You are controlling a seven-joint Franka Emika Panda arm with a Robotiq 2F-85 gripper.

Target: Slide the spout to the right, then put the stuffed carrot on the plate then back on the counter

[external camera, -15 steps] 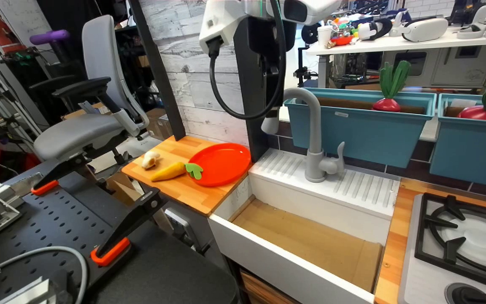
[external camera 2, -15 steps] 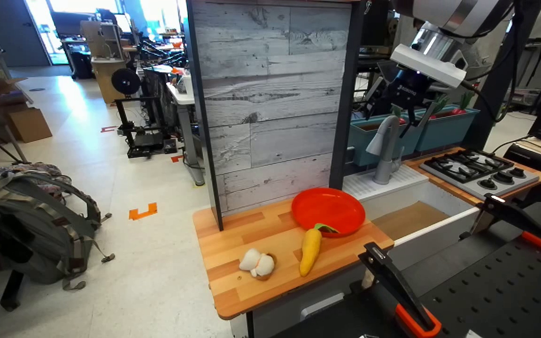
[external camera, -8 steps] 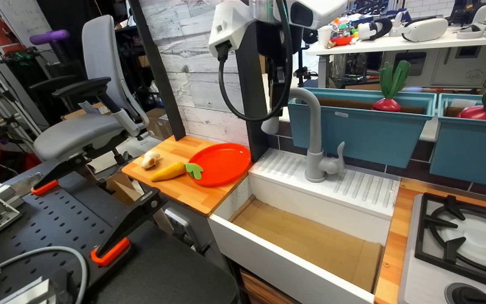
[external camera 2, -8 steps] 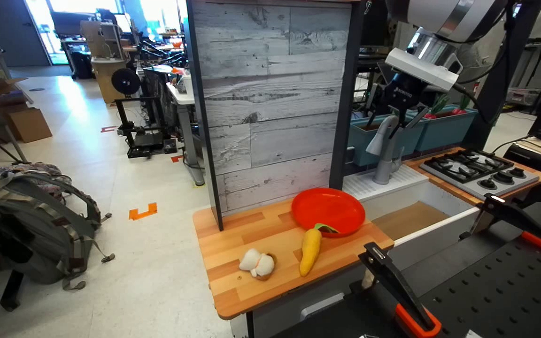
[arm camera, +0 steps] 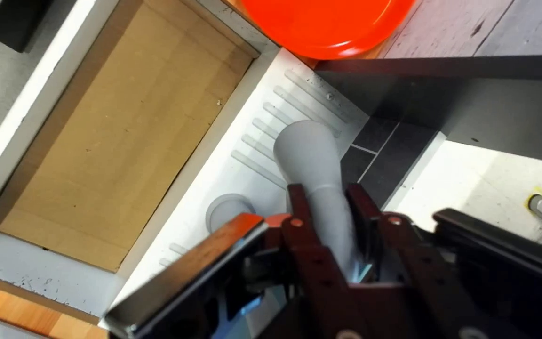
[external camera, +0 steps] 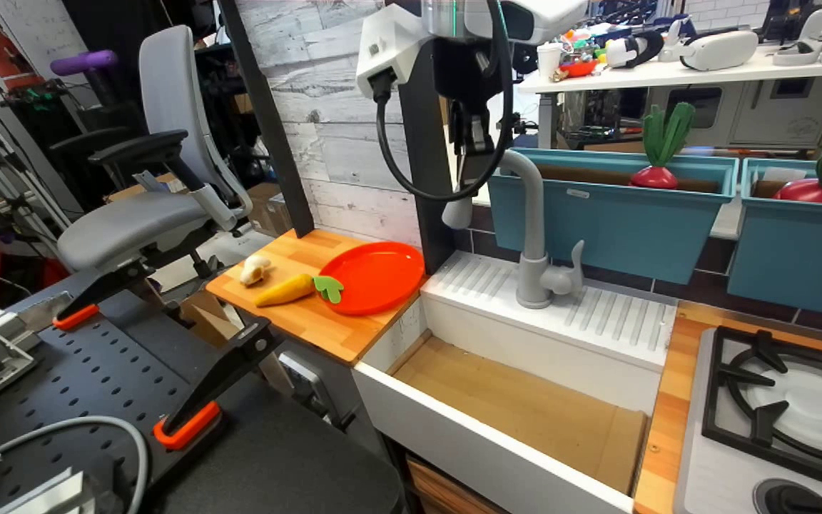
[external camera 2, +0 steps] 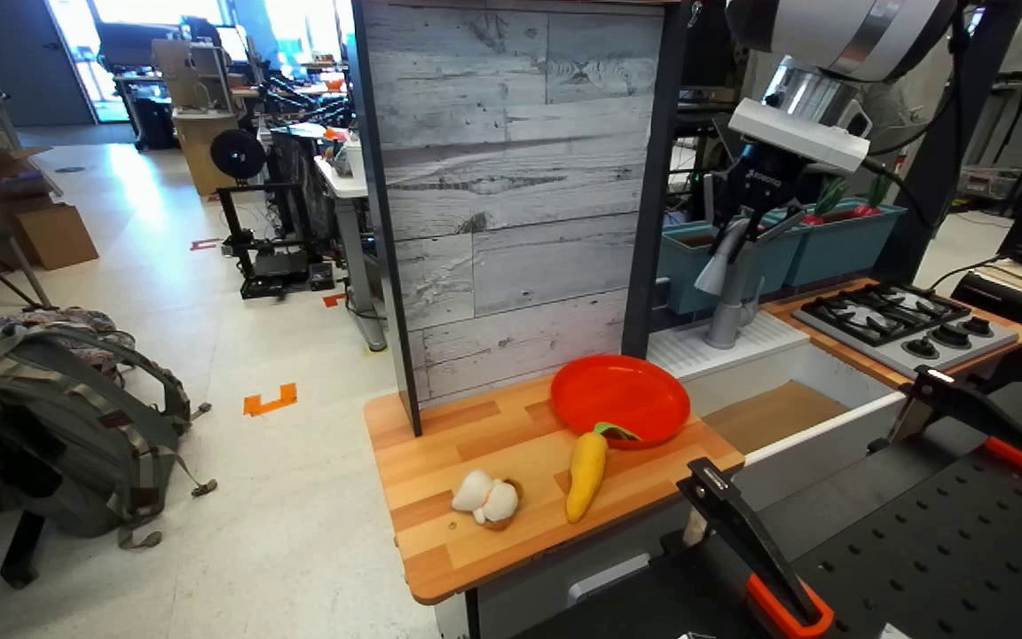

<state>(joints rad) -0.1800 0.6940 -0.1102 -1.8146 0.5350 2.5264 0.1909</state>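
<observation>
The grey spout (arm camera: 309, 153) runs between the fingers of my gripper (arm camera: 325, 189) in the wrist view. Both fingers press close on its arched neck, just behind the flared nozzle. An exterior view has the spout's tube (external camera: 533, 207) upright behind the sink, with my black gripper at its arch. On the wooden counter (external camera 2: 440, 564) lies the stuffed carrot (external camera 2: 586, 475), yellow-orange with a green leafy end. Those leaves rest over the rim of the orange-red plate (external camera 2: 622, 399). The plate (arm camera: 327, 23) also shows at the top of the wrist view.
A white plush (external camera 2: 486, 499) sits on the counter left of the carrot. The white sink (external camera: 482, 453) lies below the spout, and a stove (external camera: 796, 407) stands beyond it. Behind the spout hang teal planters (external camera: 611, 214); a dark post (external camera 2: 653, 177) rises close by.
The gripper has come lower over the spout's arch and its jaws have drawn together around it. The spout's nozzle and arch have shifted slightly. The carrot and plate stay put.
</observation>
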